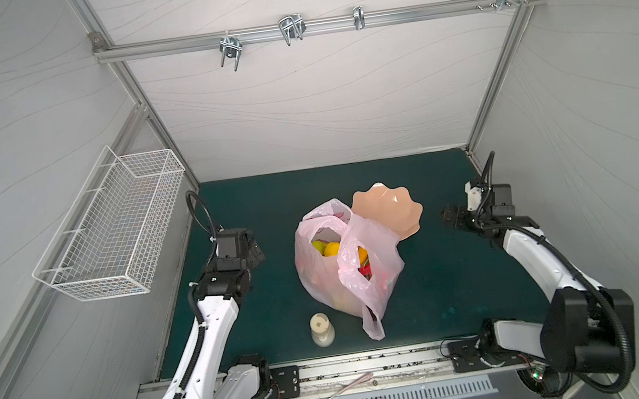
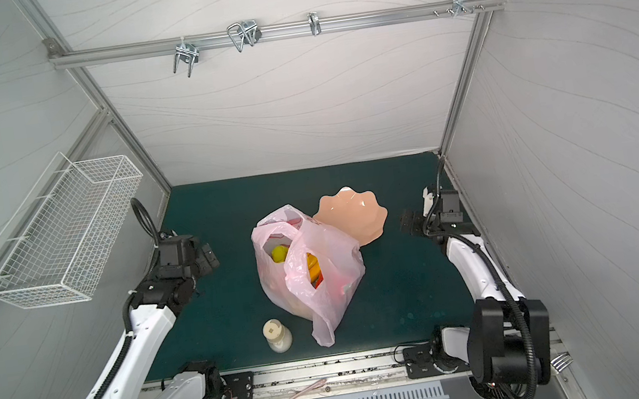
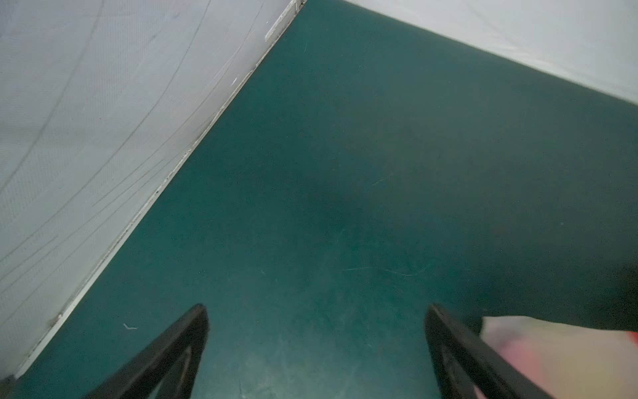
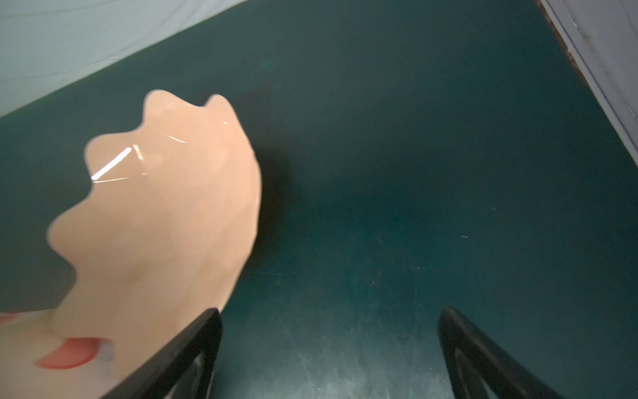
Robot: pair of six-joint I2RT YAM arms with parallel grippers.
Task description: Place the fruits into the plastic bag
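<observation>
Fruits [image 1: 332, 248] are seen inside the plastic bag [image 1: 314, 281], which is slumped open-mouthed at the middle of the green mat [image 1: 445, 276], just beside a peach dish [image 1: 390, 210]. The left gripper [image 3: 316, 307] and right gripper [image 4: 331, 311] are both spread wide with nothing grasped, and are held clear of the bag on either side. A cream bottle [image 1: 321, 328] is stood near the bag.

place: robot lab cell | cues: aluminium frame [image 1: 320, 26], white panels [image 1: 318, 104], green mat [image 1: 445, 276]
</observation>
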